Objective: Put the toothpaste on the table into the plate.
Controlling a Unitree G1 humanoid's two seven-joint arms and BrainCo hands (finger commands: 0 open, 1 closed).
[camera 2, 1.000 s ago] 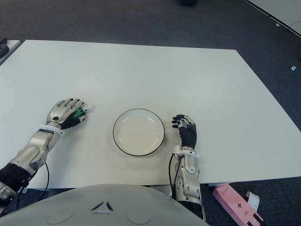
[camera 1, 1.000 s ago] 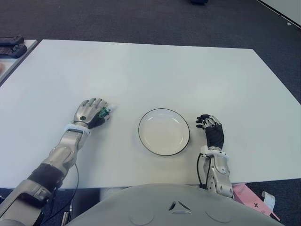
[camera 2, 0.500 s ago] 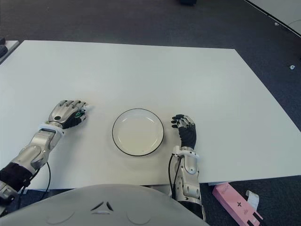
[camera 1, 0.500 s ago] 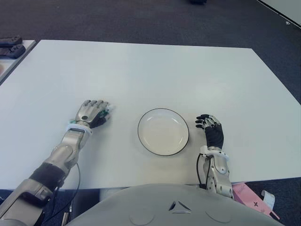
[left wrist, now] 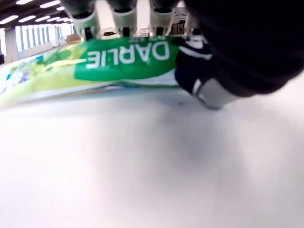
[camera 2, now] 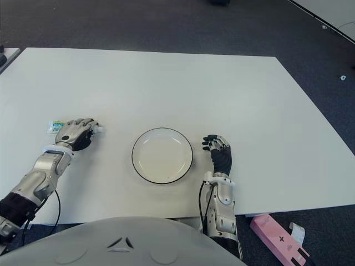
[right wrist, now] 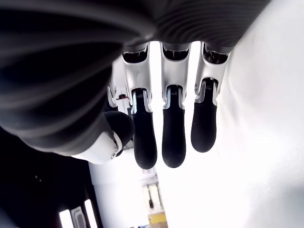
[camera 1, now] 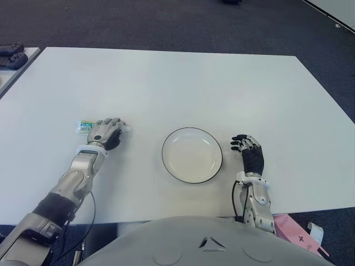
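One left robot hand (camera 1: 105, 131) curled over toothpaste (left wrist: 85, 66), right robot hand (camera 1: 252, 156) relaxed beside plate (camera 1: 192, 154)

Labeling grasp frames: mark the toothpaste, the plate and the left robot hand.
toothpaste (left wrist: 95, 64): left wrist view, green label.
plate (camera 1: 192, 131): left eye view, far rim.
left robot hand (camera 1: 103, 132): left eye view, back of the hand.

Eye views: bright, even overhead light. White bench (camera 1: 183, 77) evenly lit, no hard glare; floor beyond dark. Soft, faint shadows under plate (camera 1: 192, 154) rim and both hands.

Left wrist view: ceiling strip lights seen at one edge; tube (left wrist: 85, 64) lettering fairly sharp, its far end blurred; bench foreground soft, with a diffuse shadow below the left hand (left wrist: 228, 52).

Right wrist view: strongly backlit; right hand (right wrist: 166, 114) dark, bench blown out white behind the fingers.
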